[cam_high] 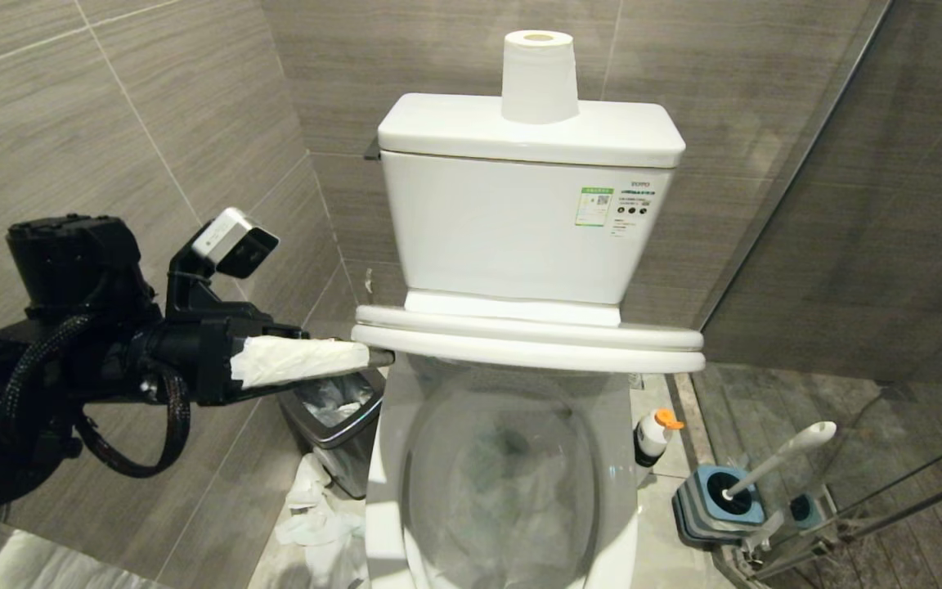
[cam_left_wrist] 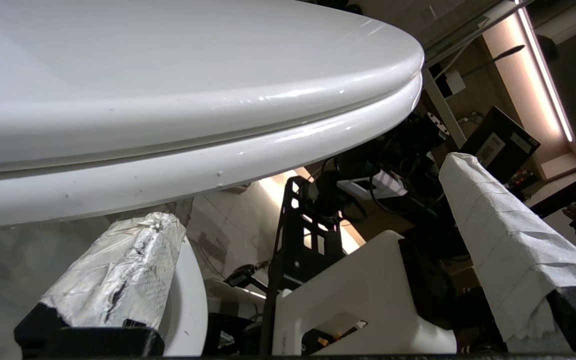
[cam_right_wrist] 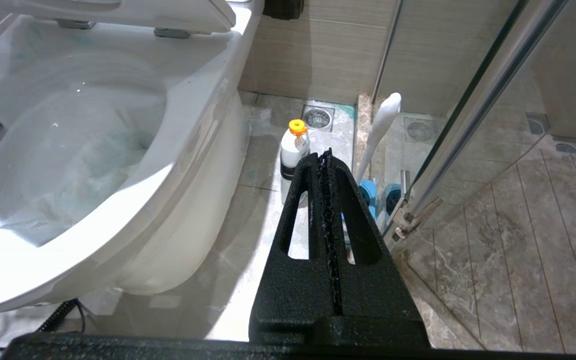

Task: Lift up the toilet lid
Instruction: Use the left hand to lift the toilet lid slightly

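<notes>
- The left gripper [cam_high: 373, 357], its fingers wrapped in white paper, is spread wide with nothing between them; its tip sits at the left edge of the raised pair.
- The toilet lid [cam_high: 520, 323], a large glossy white plastic cover, is only partly raised, tilted out over the bowl, stacked against the white seat ring [cam_high: 536, 353]. It lies just ahead of the fingers, its edge running crosswise to them.
- The left arm is judged nearer; the right gripper [cam_right_wrist: 329, 165] is pressed together, parked low beside the bowl.
- The white ceramic bowl [cam_high: 385, 458] holds water and paper; the grey waste bin [cam_high: 340, 446] below the left gripper holds crumpled tissue.
</notes>
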Controlling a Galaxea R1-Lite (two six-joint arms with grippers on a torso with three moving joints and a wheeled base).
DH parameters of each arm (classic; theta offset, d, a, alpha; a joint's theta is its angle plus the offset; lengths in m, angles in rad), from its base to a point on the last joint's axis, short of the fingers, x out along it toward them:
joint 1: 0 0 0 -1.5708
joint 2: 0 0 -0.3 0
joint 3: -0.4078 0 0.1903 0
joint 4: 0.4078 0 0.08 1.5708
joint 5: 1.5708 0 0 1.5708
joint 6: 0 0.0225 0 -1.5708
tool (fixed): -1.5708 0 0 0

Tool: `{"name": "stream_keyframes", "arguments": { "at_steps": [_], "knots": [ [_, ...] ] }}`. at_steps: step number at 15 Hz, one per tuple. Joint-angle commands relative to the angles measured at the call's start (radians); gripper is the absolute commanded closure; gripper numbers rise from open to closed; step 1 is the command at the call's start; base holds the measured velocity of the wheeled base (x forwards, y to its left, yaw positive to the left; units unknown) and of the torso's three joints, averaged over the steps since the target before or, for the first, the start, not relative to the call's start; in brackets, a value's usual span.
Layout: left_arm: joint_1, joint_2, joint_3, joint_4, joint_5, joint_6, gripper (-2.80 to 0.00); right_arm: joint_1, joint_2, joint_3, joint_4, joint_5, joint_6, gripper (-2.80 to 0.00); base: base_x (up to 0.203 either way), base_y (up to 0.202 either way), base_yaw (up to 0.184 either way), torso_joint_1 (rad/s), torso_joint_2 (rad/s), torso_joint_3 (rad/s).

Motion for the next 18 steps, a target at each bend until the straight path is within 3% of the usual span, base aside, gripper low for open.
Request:
{"name": "stream_keyframes", "arguments": {
  "at_steps": [1,4,10,13,18],
  "knots": [
    [0.002,0.011,-0.067,-0.004,0.002,-0.024,-2.80,0.000,0.001,0.000,0.000,0.000,0.000,0.00,0.000,0.000,0.000,0.000,0.00,0.000],
    [0.003,0.032,-0.156,-0.004,0.043,-0.066,-2.80,0.000,0.001,0.000,0.000,0.000,0.000,0.00,0.000,0.000,0.000,0.000,0.00,0.000],
    [0.001,0.093,-0.321,-0.004,0.110,-0.071,-2.80,0.000,0.001,0.000,0.000,0.000,0.000,0.00,0.000,0.000,0.000,0.000,0.00,0.000],
    [0.001,0.150,-0.415,-0.013,0.191,-0.071,-2.80,0.001,0.001,0.000,0.000,0.000,0.000,0.00,0.000,0.000,0.000,0.000,0.00,0.000],
    [-0.006,0.253,-0.457,-0.152,0.303,-0.057,-2.80,0.000,0.001,0.000,-0.001,0.000,0.000,0.00,0.000,0.000,0.000,0.000,0.00,0.000]
  ]
}}
